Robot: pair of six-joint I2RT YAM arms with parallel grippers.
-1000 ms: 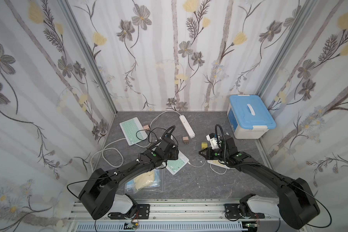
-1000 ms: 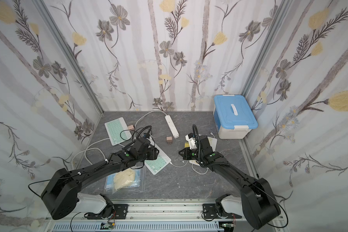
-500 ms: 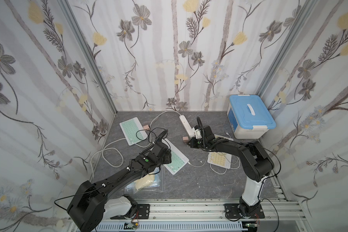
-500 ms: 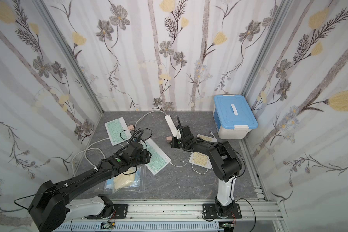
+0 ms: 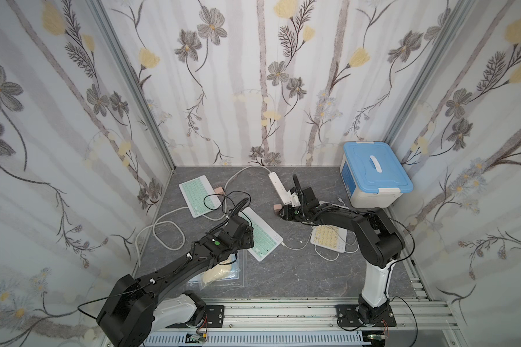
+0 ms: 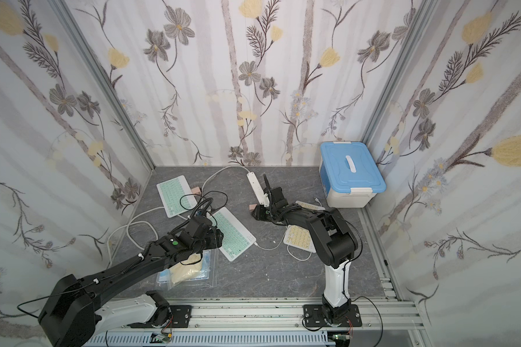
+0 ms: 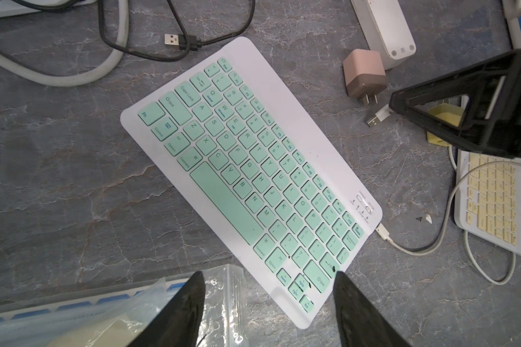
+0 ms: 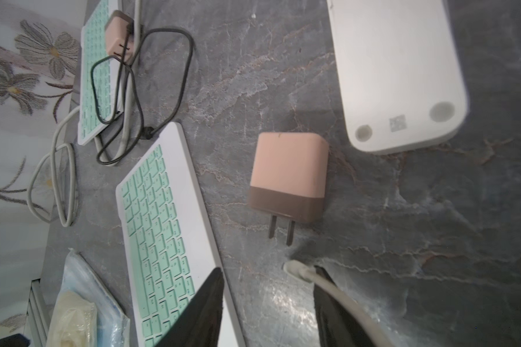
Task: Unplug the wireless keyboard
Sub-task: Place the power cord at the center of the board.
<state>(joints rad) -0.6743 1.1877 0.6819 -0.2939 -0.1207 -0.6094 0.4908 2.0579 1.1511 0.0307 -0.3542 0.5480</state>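
Clearly spread, the left gripper hovers with its two black fingers wide apart. Only the near corner of the mint-green keyboard sits between them. The tips do not touch the keys. That keyboard lies flat and skewed on the grey table, midway between the two arms in both top views.

The right gripper likewise stands wide and pinches nothing. A white cable runs along the inner face of one finger. Its USB plug lies loose past the fingertip, just short of the prongs of a pink charger lying on its side.

The cable's other end, a small white connector, is seated in the edge of the mint-green keyboard. From there the cable loops toward a yellow keyboard.

Just beside the charger lies a white power strip, underside up. A black cable with a bare plug rests near the keyboard's far end. A plastic bag lies just beside the left gripper. Toward the back, a second green keyboard sits beside another pink charger, and a blue-lidded box stands in the back corner on the right arm's side.
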